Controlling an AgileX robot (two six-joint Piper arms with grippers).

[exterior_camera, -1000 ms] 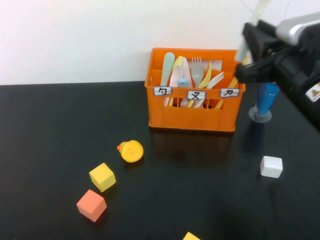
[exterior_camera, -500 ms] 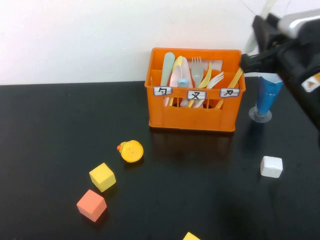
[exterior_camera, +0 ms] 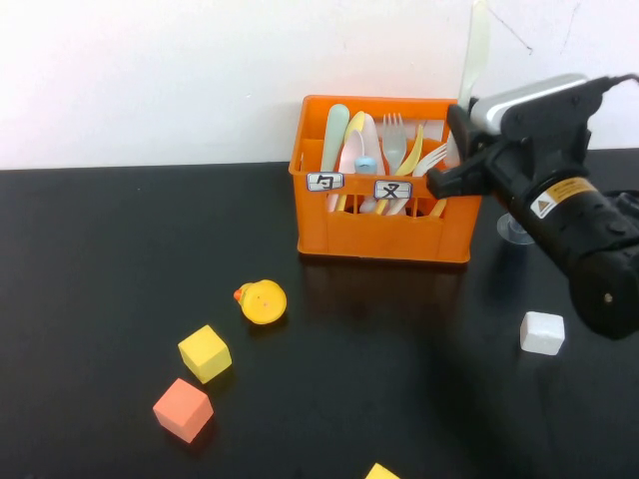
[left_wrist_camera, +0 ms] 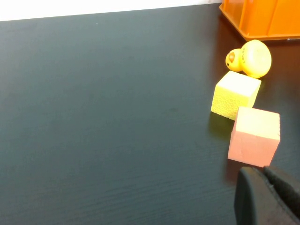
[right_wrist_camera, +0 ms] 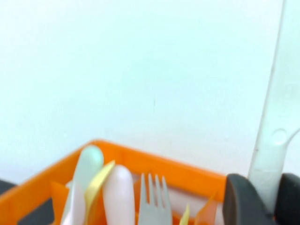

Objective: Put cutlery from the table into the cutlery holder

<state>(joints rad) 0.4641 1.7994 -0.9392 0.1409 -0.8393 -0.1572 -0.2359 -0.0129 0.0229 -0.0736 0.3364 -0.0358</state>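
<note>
The orange cutlery holder (exterior_camera: pixel 384 235) stands at the back of the black table (exterior_camera: pixel 120 259), with spoons, forks and a pale pink spoon (exterior_camera: pixel 361 150) upright in it. My right gripper (exterior_camera: pixel 462 128) is shut on a cream-white knife (exterior_camera: pixel 478 45) and holds it upright over the holder's right end. In the right wrist view the knife (right_wrist_camera: pixel 276 117) rises between the fingers (right_wrist_camera: pixel 239 201) of the right gripper (right_wrist_camera: pixel 263 201), above the holder's rim (right_wrist_camera: pixel 154 161). My left gripper (left_wrist_camera: pixel 265 199) shows only in the left wrist view, low over the table beside an orange cube (left_wrist_camera: pixel 254 136), jaws together and empty.
A yellow duck toy (exterior_camera: pixel 264 301), a yellow cube (exterior_camera: pixel 205 352) and an orange cube (exterior_camera: pixel 183 408) lie front left. A white cube (exterior_camera: pixel 542 332) lies at the right. The base of a blue cup (exterior_camera: pixel 514 233) shows behind my right arm. Another yellow piece (exterior_camera: pixel 381 472) sits at the front edge.
My right arm has swung left and lower with the knife, from beside the blue cup to over the holder's right end. It now covers the cup and the right label.
</note>
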